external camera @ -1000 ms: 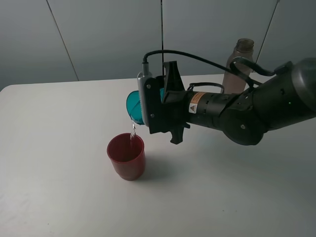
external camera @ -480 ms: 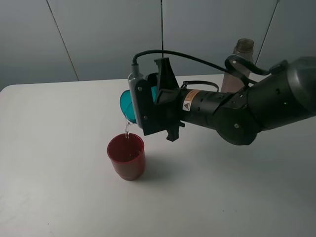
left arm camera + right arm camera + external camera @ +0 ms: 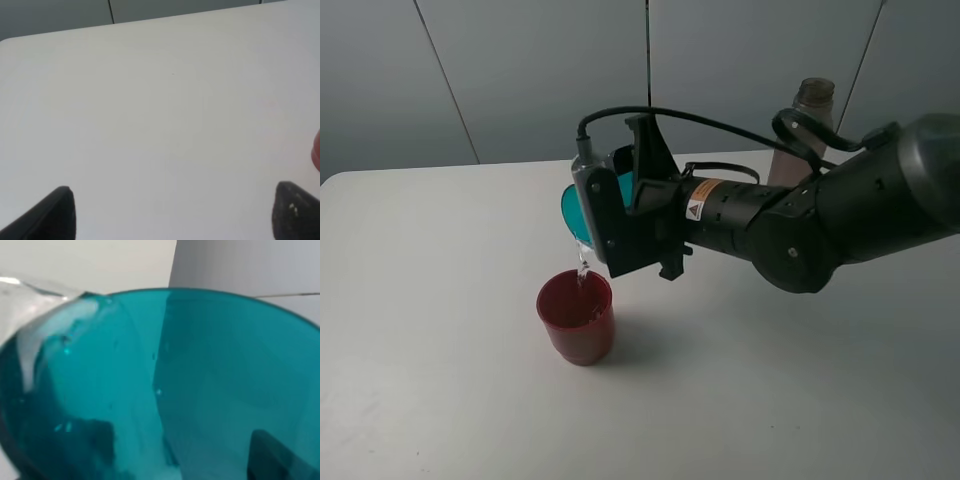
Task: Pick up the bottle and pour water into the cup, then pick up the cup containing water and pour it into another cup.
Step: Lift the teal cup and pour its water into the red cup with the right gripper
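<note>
Water [image 3: 583,270] falls in a thin stream from the teal cup [image 3: 576,212] into the red cup [image 3: 577,317] in the exterior high view. The right gripper [image 3: 620,215] holds the teal cup tipped on its side, mouth turned toward the left edge of the tabletop [image 3: 430,300], its low lip just above the red cup's rim so the stream lands inside. The red cup stands upright near the middle of the tabletop, toward the front. The bottle [image 3: 805,130] stands upright near the back edge on the right, behind the arm and well apart from the pour. Nothing blocks the stream.

The left wrist view shows bare tabletop, a sliver of the red cup at one border, and the two dark tips of the left gripper [image 3: 172,212] spread wide with nothing between them.

The right wrist view is filled by the teal cup's wall, droplets and a film of water inside; the jaws are pinching the teal cup. Judging by the thin stream, little water remains to pour.
</note>
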{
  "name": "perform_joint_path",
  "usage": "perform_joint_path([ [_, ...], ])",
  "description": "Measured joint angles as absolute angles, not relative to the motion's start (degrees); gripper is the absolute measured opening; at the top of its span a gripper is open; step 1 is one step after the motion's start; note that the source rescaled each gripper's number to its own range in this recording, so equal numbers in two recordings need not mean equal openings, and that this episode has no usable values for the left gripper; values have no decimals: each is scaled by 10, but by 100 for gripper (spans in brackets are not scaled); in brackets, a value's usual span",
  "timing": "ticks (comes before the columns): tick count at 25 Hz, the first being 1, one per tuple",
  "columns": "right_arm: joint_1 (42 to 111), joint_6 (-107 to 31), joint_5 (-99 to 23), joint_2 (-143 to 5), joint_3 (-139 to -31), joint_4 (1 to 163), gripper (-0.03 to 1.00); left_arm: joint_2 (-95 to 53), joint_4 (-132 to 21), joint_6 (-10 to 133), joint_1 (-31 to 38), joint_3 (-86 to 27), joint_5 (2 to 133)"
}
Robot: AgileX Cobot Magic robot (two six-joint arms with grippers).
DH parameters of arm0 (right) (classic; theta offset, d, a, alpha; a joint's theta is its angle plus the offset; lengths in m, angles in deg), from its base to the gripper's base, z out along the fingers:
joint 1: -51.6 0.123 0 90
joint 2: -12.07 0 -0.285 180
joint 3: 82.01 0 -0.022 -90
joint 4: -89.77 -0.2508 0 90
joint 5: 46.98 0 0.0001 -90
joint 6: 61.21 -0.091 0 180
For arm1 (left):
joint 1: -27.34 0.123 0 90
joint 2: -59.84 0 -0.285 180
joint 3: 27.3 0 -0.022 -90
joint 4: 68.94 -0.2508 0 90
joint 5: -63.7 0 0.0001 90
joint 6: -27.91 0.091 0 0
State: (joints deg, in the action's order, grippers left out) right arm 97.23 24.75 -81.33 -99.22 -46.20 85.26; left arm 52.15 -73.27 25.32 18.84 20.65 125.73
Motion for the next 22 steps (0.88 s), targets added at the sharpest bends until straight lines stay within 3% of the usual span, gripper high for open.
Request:
perform_joint_path([
  [22,983,362,-828,-992,-462,842,2,521,-733,253,188,207,1257],
])
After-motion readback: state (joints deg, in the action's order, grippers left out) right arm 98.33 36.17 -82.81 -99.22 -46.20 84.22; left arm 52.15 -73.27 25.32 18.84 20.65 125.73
